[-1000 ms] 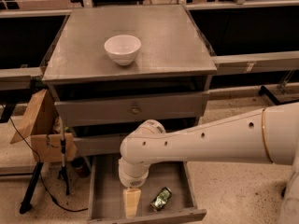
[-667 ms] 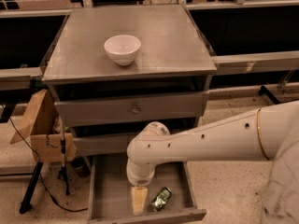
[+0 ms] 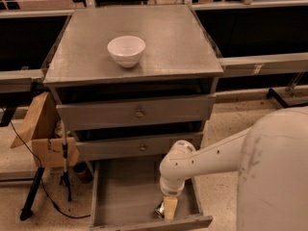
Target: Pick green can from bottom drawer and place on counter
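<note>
camera view: the gripper (image 3: 169,208) has slid sideways across the bottom drawer (image 3: 120,196) over the last second, from the drawer's middle to its front right part, and now stands right over the green can (image 3: 158,210). only a dark sliver of the can shows beside it, near the drawer's front wall. so the reach looks done and the grasp is due; whether the gripper has closed on the can, i cannot tell. the arm (image 3: 207,155) comes in from beyond the drawer's right side, wrist bent straight down. the counter (image 3: 173,42), well above the drawer, carries a white bowl (image 3: 126,50).
</note>
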